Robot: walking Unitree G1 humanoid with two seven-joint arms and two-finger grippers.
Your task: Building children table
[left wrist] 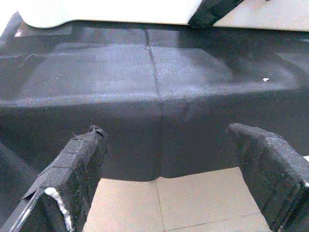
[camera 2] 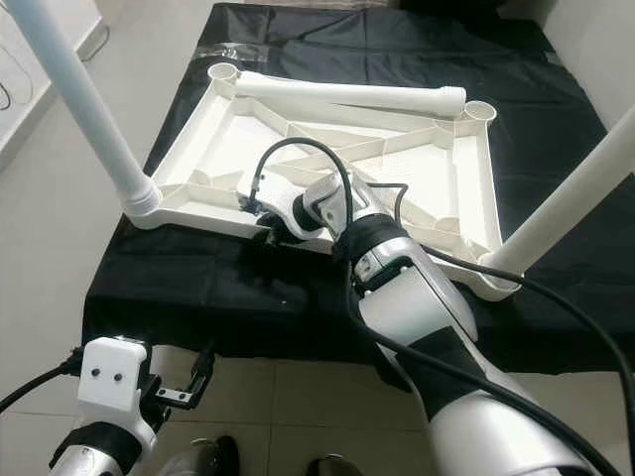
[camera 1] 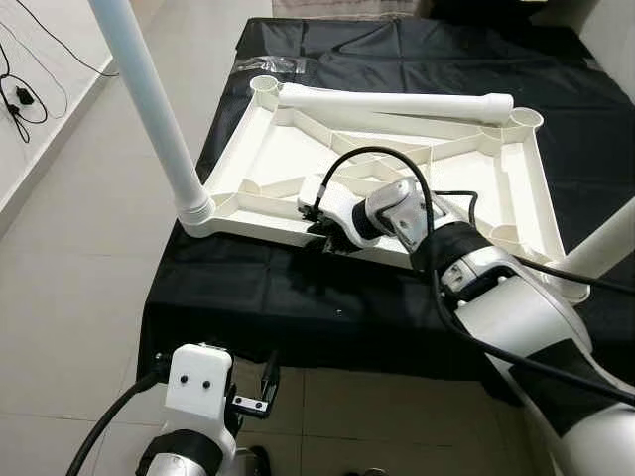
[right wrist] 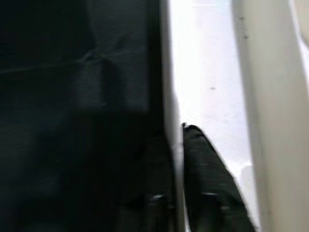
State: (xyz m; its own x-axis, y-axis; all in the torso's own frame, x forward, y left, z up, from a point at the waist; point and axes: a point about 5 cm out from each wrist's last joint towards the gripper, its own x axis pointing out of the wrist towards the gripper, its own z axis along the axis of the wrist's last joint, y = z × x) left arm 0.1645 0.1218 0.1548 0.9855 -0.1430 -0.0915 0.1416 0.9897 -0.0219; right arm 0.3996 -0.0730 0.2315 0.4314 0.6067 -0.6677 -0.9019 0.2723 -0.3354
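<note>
The tabletop (camera 1: 298, 149) lies upside down on the black-draped counter (camera 1: 248, 288), two legs in and a loose leg (camera 1: 397, 102) across it. The right pincer (camera 2: 268, 233) pinches its near rim, probably steadying. The left pincer (camera 1: 256, 392) hangs open and empty. Next: seat that leg.

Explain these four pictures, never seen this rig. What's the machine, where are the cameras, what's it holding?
It is a humanoid robot with two silver arms, each ending in two black fingers. The two wide pictures come from a stereo camera on its head, looking down. The other two come from cameras on its wrists, looking along the fingers.

On a surface covered with black cloth lies an upside-down white tabletop. Two white legs stand in its near corners; a loose leg lies across the far side.

The right gripper pinches the tabletop's near rim, one finger on each side. The left gripper hangs open, low beside the cloth's edge, holding nothing.
</note>
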